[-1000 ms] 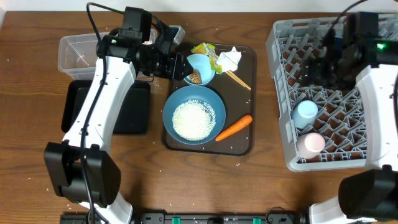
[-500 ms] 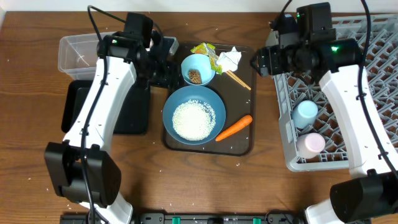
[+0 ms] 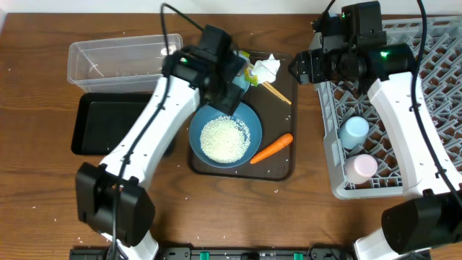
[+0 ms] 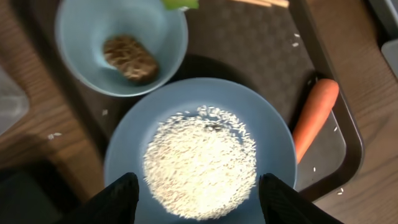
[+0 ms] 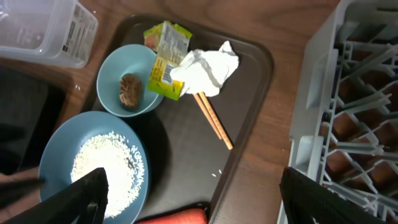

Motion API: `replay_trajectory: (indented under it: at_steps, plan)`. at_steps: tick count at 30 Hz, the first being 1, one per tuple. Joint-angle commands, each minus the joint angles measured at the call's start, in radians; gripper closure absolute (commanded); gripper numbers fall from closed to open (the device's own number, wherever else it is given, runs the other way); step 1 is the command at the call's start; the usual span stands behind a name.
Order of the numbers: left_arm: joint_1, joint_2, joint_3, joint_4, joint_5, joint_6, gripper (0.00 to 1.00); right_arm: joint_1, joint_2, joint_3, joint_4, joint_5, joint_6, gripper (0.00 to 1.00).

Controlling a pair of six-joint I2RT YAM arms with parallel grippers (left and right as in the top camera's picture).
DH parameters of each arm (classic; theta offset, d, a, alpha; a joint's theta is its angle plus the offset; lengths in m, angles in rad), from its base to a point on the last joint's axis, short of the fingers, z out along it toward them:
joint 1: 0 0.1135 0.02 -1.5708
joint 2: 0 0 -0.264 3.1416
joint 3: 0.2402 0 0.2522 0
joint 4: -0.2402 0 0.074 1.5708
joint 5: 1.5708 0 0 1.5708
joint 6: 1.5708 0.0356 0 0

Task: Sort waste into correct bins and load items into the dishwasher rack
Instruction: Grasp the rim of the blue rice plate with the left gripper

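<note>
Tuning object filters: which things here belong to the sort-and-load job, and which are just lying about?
Job: rice, carrot, brown lump, tissue, wrapper, clear tub, black tray, large blue bowl, small bowl, light-blue cup, white-pink cup, chopsticks, rack.
Lying about: brown serving tray, table.

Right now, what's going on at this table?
Two robot arms are clearing a meal tray. The left arm hovers over the rice bowl, jaws open, holding nothing. The right arm hangs by the rack, jaws open too. A blue cup and a pink cup sit in the rack; the carrot, tissue and chopsticks lie on the tray.
</note>
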Motion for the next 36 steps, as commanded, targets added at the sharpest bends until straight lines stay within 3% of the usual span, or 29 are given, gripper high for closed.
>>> replay_trajectory:
  at_steps: [1,11,16,24,29,33,36]
  plan:
    - [-0.050,0.058,-0.013,-0.001,-0.028,-0.021,0.37,-0.032,0.007,0.016,0.011,0.001,0.026,0.19]
    - [-0.196,0.182,-0.013,0.075,-0.032,-0.204,0.34,-0.189,0.007,0.016,0.003,-0.001,0.025,0.15]
    - [-0.213,0.249,-0.013,0.114,-0.139,-0.358,0.33,-0.262,0.007,0.016,-0.027,-0.001,0.025,0.13]
    - [-0.217,0.346,-0.013,0.122,-0.141,-0.369,0.33,-0.290,0.007,0.016,-0.043,-0.001,0.024,0.13]
    - [-0.219,0.361,-0.013,0.139,-0.141,-0.369,0.50,-0.290,0.007,0.016,-0.042,-0.001,0.024,0.12]
    - [-0.220,0.361,-0.012,0.143,-0.141,-0.369,0.57,-0.290,0.007,0.016,-0.043,-0.001,0.024,0.12]
    - [-0.220,0.361,-0.012,0.143,-0.141,-0.369,0.77,-0.290,0.007,0.016,-0.043,-0.001,0.024,0.12]
